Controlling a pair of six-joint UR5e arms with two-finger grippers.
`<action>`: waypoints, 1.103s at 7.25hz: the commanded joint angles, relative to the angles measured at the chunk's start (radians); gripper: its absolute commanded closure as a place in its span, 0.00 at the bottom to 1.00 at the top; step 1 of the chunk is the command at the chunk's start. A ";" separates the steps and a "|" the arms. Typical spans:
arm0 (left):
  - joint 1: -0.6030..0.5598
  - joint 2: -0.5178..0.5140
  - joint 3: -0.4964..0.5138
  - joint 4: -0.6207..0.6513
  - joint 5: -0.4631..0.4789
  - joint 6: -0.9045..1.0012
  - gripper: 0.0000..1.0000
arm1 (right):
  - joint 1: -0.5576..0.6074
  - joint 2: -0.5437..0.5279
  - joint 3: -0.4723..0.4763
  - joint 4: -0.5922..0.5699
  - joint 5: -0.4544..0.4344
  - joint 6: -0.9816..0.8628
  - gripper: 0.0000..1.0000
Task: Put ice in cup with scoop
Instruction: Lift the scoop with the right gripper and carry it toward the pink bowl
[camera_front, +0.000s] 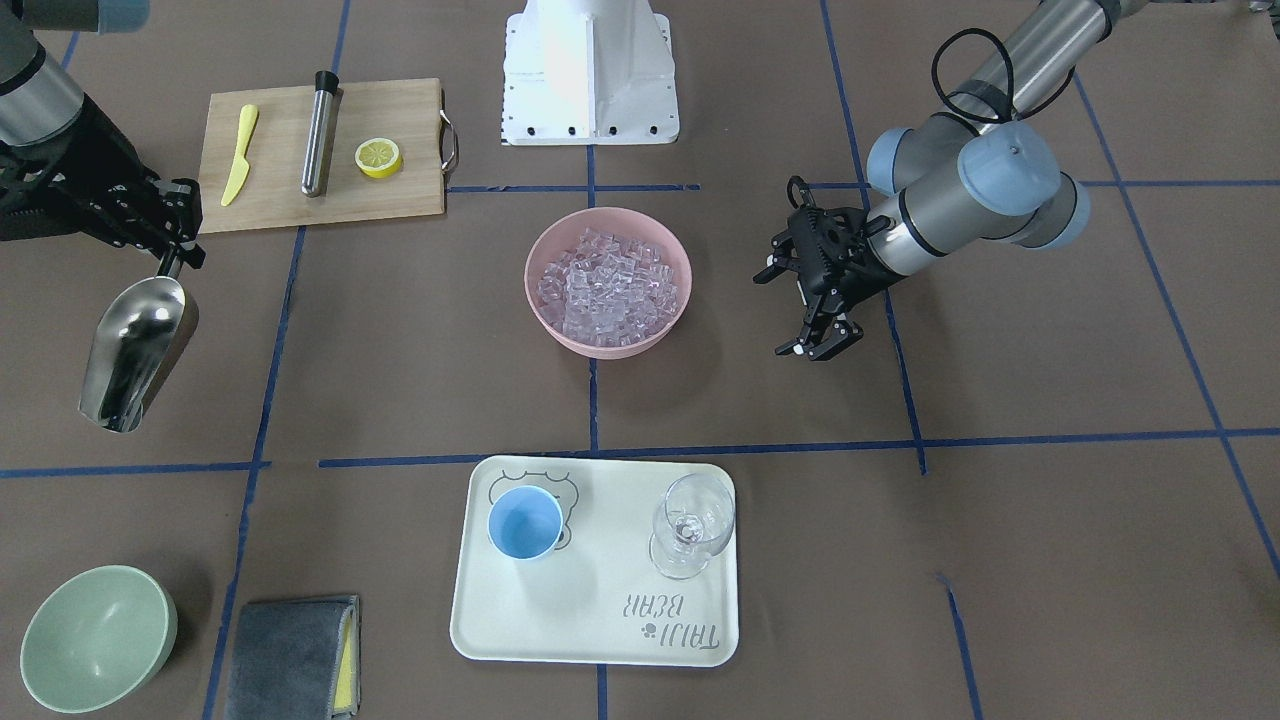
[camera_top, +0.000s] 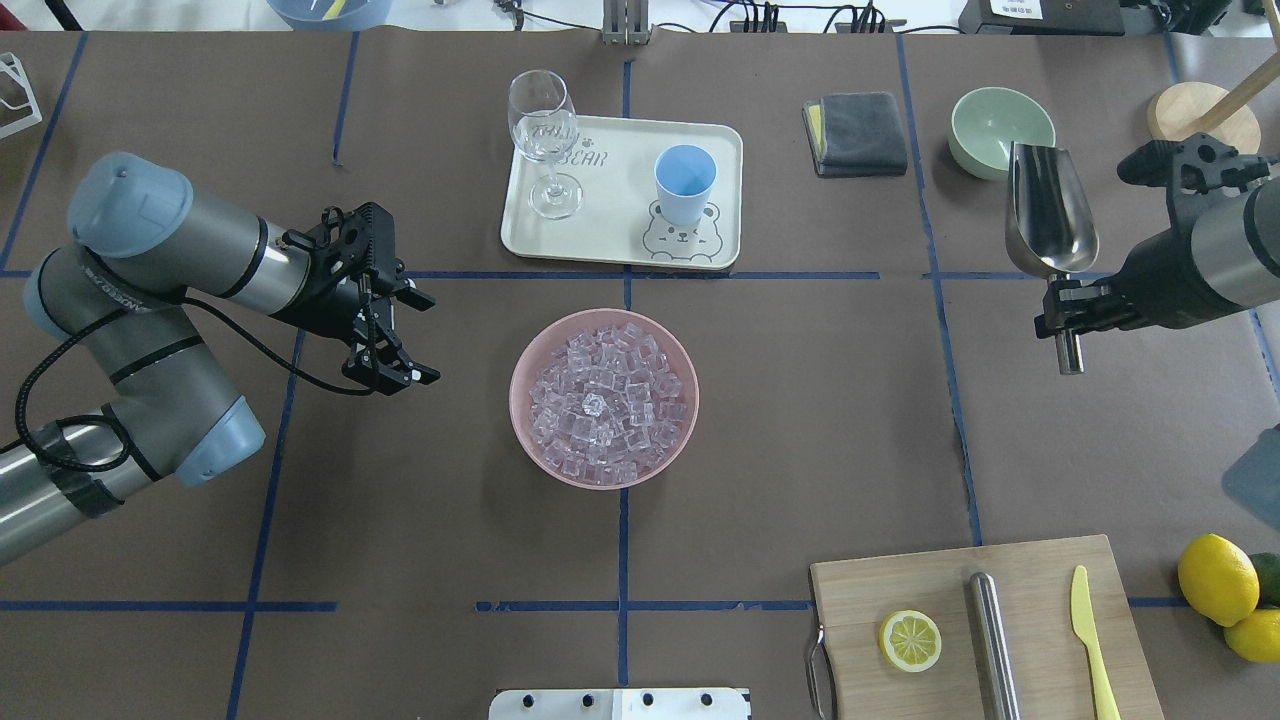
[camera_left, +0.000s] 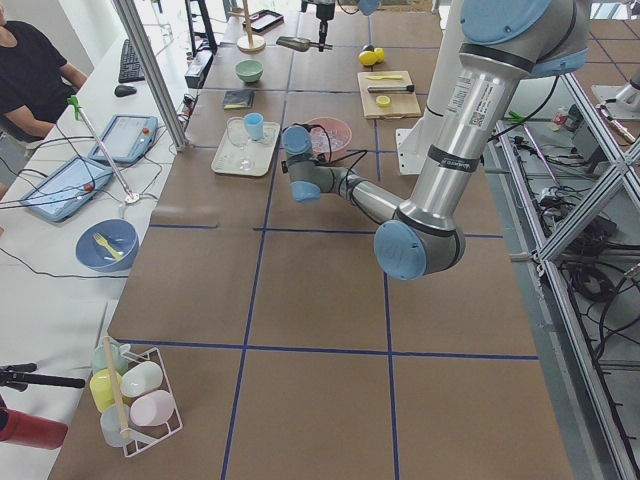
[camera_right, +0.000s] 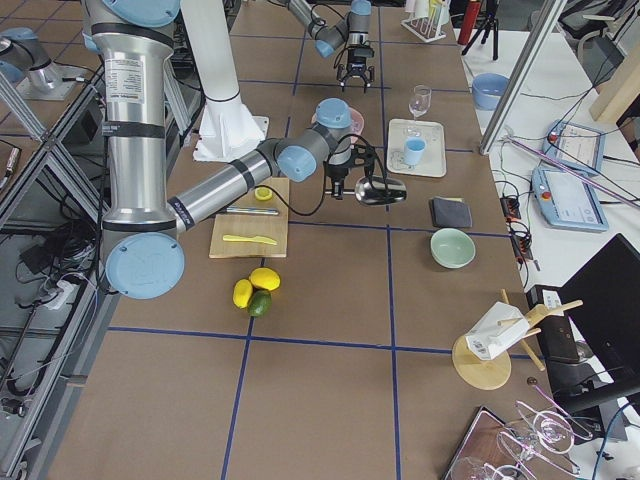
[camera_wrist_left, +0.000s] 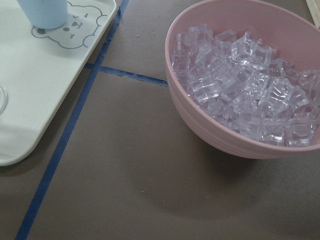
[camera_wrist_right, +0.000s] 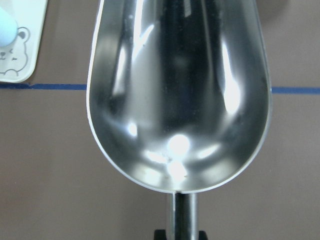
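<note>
Steel scoop (camera_front: 135, 350) hangs empty at the left edge of the front view, its thin handle clamped between the closed fingers of the right gripper (camera_front: 178, 255). The left gripper (camera_top: 428, 338) is spread wide and holds nothing, left of the bowl (camera_top: 524, 352) in the overhead view. All ice (camera_front: 608, 290) lies in this bowl at the centre. The cup (camera_front: 524, 522) stands empty on the tray (camera_front: 600, 620), lower centre, near the glass (camera_front: 690, 525).

I see three risks. Nothing holds the bowl, so a digging push may slide it. The round handle may turn in the grip. The trough looks wider than the cup, so cubes may spill onto the tray.
</note>
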 joint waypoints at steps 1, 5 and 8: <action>0.000 -0.002 0.000 0.003 0.000 0.000 0.00 | 0.004 0.016 0.014 -0.015 -0.044 -0.352 1.00; 0.000 0.000 0.000 0.003 -0.001 -0.002 0.00 | -0.041 0.104 0.056 -0.235 -0.228 -0.734 1.00; 0.000 -0.003 0.001 -0.003 -0.001 -0.002 0.00 | -0.159 0.569 0.058 -0.970 -0.576 -0.944 1.00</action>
